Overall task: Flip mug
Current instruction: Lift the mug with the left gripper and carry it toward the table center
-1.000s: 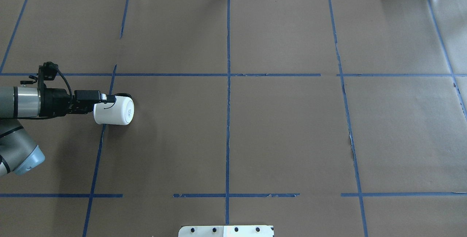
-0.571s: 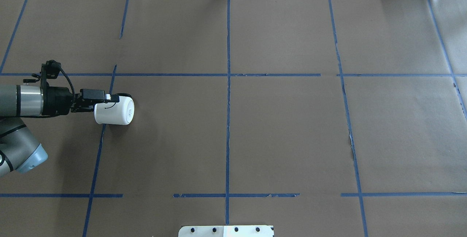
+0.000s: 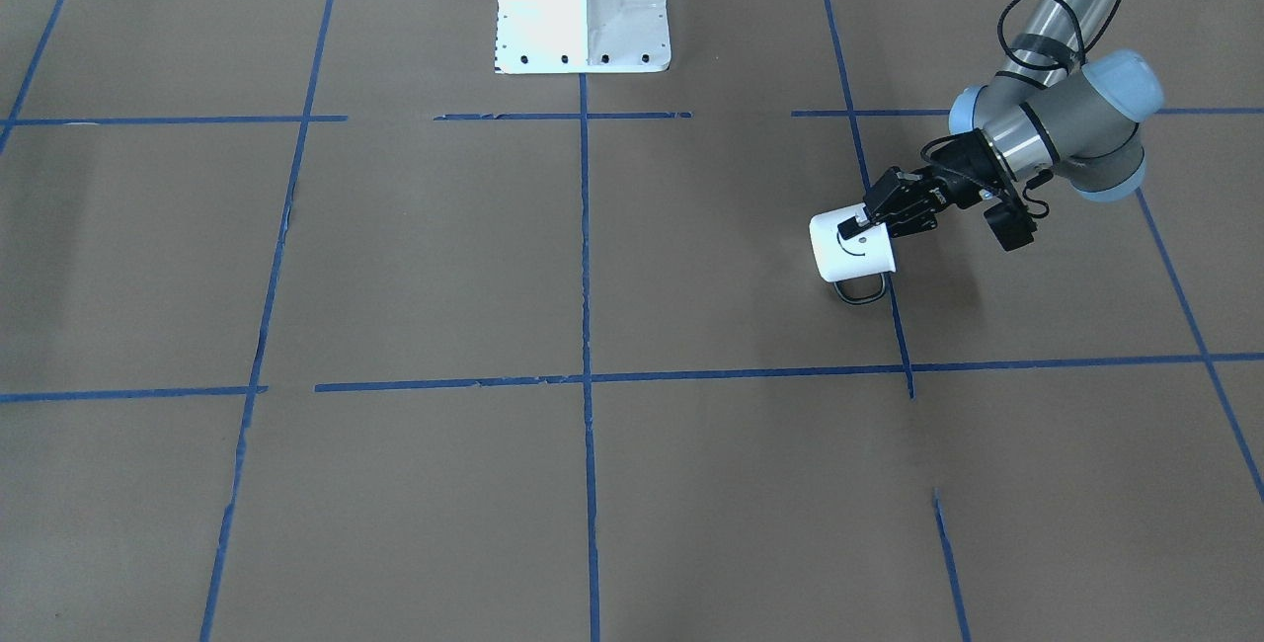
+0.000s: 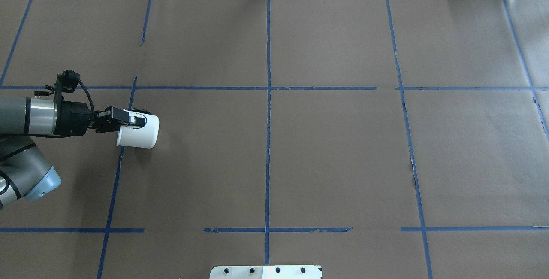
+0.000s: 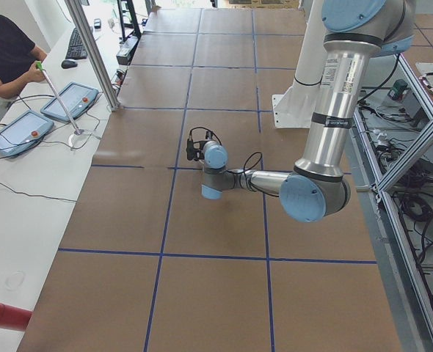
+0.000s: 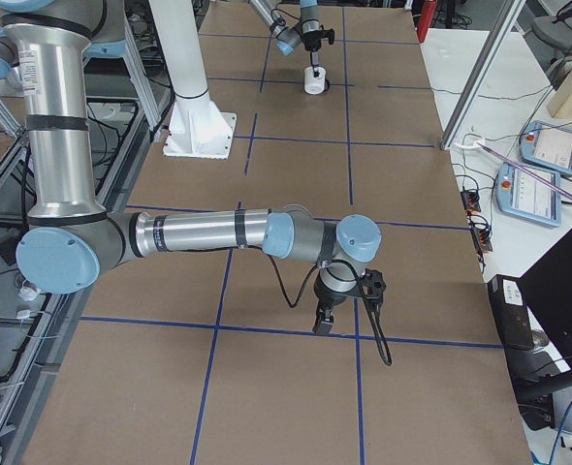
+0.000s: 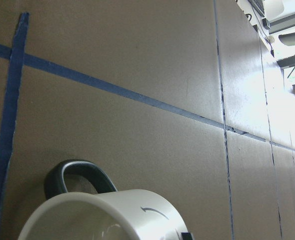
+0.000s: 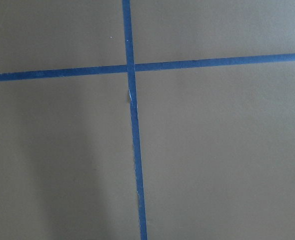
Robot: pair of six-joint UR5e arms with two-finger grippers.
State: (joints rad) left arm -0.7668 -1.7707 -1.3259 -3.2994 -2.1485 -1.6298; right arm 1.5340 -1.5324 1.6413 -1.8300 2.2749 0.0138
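Note:
The white mug (image 4: 139,132) with a black smiley face (image 3: 855,239) is at the table's left side, tilted on its side. Its black handle (image 3: 859,289) points toward the far side, low by the paper. My left gripper (image 4: 135,121) is shut on the mug's rim, one finger over the outside wall. The left wrist view shows the mug's open mouth (image 7: 107,216) and handle (image 7: 73,174) close up. I cannot tell whether the mug touches the table. My right gripper (image 6: 323,325) shows only in the exterior right view, low over the table, and I cannot tell whether it is open or shut.
Brown paper with blue tape lines (image 4: 268,98) covers the table. The robot's white base plate (image 3: 581,0) stands at the robot's edge. An operator (image 5: 7,51) sits at a side desk with tablets (image 5: 70,101). A red object (image 5: 0,314) lies off the table.
The left wrist has shifted slightly right and turned the mug. The mug's base, which faced the overhead camera before, no longer shows.

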